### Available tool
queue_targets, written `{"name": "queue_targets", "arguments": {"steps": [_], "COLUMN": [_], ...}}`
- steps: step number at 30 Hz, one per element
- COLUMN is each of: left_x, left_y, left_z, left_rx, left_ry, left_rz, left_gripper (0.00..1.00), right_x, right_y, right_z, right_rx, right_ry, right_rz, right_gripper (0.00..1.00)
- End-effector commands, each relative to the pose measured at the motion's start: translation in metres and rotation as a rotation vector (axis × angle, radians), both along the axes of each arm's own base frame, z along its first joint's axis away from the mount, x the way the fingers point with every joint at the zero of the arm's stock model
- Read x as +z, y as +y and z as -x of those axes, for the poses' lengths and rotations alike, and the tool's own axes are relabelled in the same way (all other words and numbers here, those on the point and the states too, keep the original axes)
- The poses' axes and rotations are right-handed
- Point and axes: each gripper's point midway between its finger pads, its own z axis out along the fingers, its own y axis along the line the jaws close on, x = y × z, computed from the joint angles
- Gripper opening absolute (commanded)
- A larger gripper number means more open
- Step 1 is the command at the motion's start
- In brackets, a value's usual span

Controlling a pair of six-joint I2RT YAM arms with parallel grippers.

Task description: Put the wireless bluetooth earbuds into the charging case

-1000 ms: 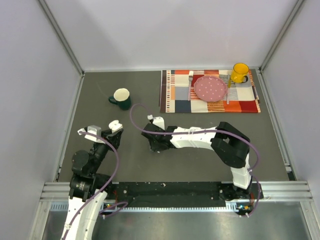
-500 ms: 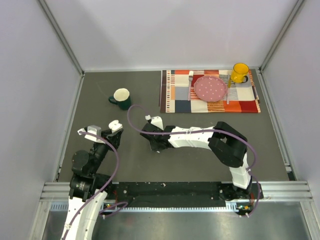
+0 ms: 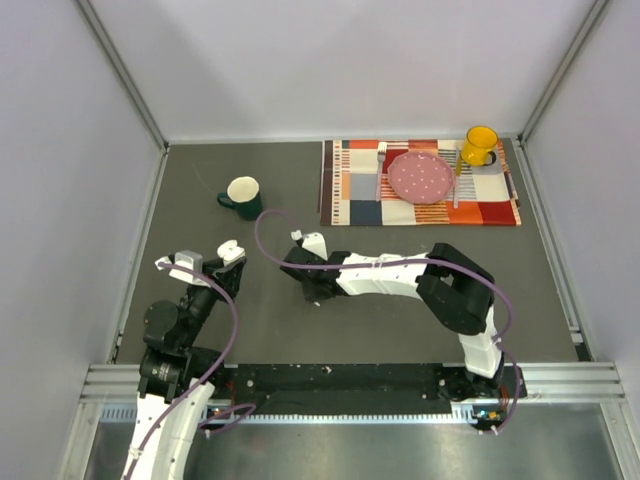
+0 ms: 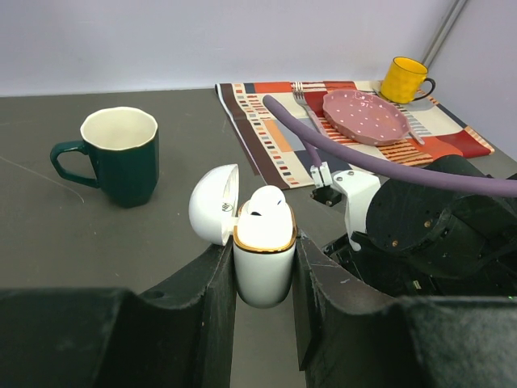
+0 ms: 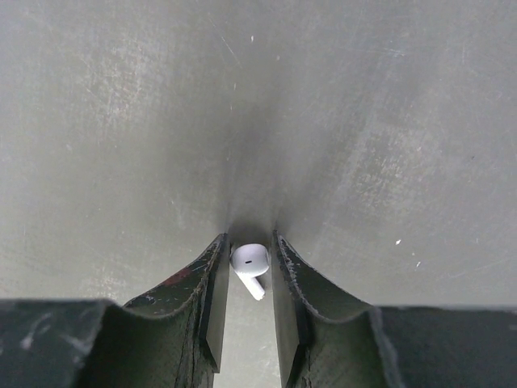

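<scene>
The bench (image 3: 560, 260) is a dark grey, matte sheet, faintly scuffed and speckled in the right wrist view. Pale walls (image 3: 350, 60) close it in on three sides, and an aluminium rail (image 3: 560, 378) runs along its near edge. At the far right lies a striped placemat (image 3: 480, 212) carrying a pink dotted plate (image 3: 420, 177) and a yellow mug (image 3: 480, 145). A dark green mug (image 3: 243, 196) stands alone on bare bench, left of the mat.

The left end effector (image 4: 263, 267) is clamped on the white charging case (image 4: 264, 279), held upright above the bench with its lid (image 4: 214, 204) swung open and a seated earbud (image 4: 264, 202) in one slot. The right end effector (image 5: 250, 242) is down at the surface near mid-bench, its fingers narrowly apart on either side of a loose earbud (image 5: 250, 259) lying on the bench. Whether they press on it I cannot tell.
</scene>
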Motion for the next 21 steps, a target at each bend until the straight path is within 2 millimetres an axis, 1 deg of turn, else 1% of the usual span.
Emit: {"name": "queue_targets", "arguments": {"steps": [1, 2, 4, 5, 7, 13, 21], "left_x": [0.017, 0.017, 0.017, 0.018, 0.017, 0.018, 0.018], "left_y": [0.003, 0.003, 0.004, 0.004, 0.003, 0.002, 0.002], "left_z": [0.001, 0.001, 0.001, 0.001, 0.000, -0.001, -0.001], "left_rx": [0.016, 0.017, 0.019, 0.019, 0.015, 0.014, 0.012], "left_ry": [-0.046, -0.046, -0.047, -0.048, -0.045, -0.045, -0.046], "left_rz": [0.015, 0.015, 0.015, 0.017, 0.019, 0.020, 0.021], "left_gripper": [0.00, 0.00, 0.00, 0.00, 0.00, 0.00, 0.00], "right_x": [-0.007, -0.007, -0.006, -0.006, -0.006, -0.008, -0.004], "right_y": [0.008, 0.009, 0.009, 0.010, 0.009, 0.000, -0.003], "right_z": [-0.001, -0.001, 0.000, 0.001, 0.002, 0.004, 0.005], "right_rx": [-0.002, 0.000, 0.003, 0.003, -0.008, -0.042, -0.033], "right_ry": [0.006, 0.008, 0.012, 0.016, 0.024, 0.032, 0.019], "right_rz": [-0.003, -0.004, -0.008, -0.009, -0.007, 0.015, 0.030], "right_gripper": [0.27, 0.31, 0.34, 0.37, 0.39, 0.39, 0.37]}}
